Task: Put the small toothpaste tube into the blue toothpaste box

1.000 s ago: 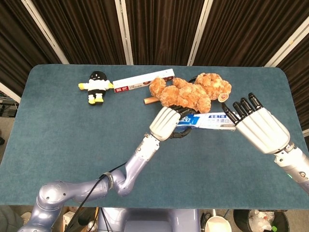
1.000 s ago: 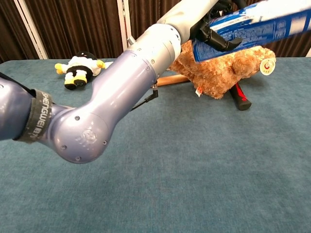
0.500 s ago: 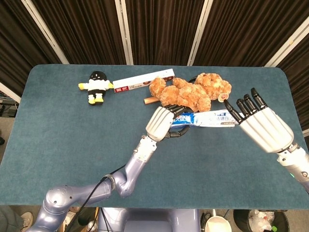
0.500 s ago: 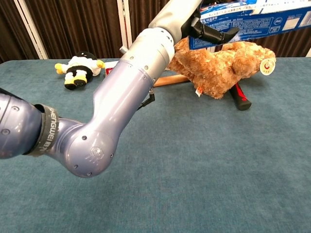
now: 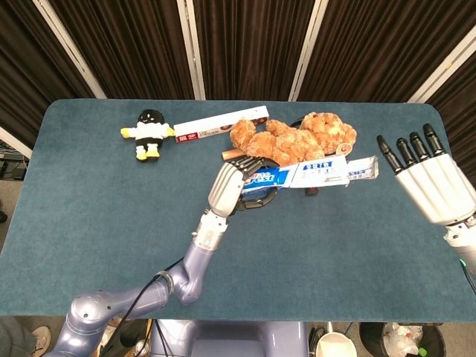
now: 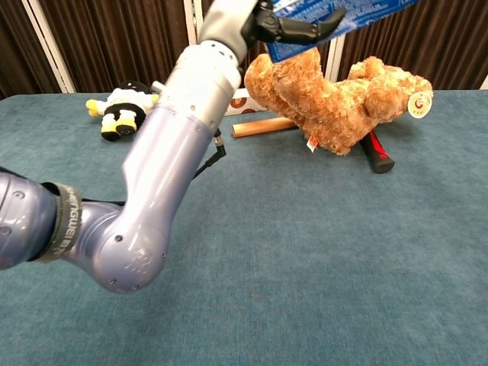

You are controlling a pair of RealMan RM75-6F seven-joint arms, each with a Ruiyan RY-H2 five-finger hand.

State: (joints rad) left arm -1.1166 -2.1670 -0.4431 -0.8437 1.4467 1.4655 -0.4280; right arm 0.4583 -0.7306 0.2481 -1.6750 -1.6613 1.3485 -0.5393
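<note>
My left hand (image 5: 229, 189) grips the blue toothpaste box (image 5: 312, 173) by its left end and holds it level in the air in front of the teddy bear. In the chest view the same hand (image 6: 255, 17) and box (image 6: 339, 17) sit at the top edge. A pale flap (image 5: 363, 167) shows at the box's right end. My right hand (image 5: 433, 181) hangs to the right of the box with its fingers spread, apart from it and holding nothing. It is outside the chest view. No small toothpaste tube shows in either view.
A brown teddy bear (image 5: 294, 141) lies at the back of the blue table (image 5: 104, 216), over a wooden-handled hammer (image 6: 263, 126). A long red and white box (image 5: 221, 124) and a small black and yellow doll (image 5: 149, 134) lie at the back left.
My left hand has carried the blue box up and to the left. My right hand has drawn away to the right and no longer reaches the box's end.
</note>
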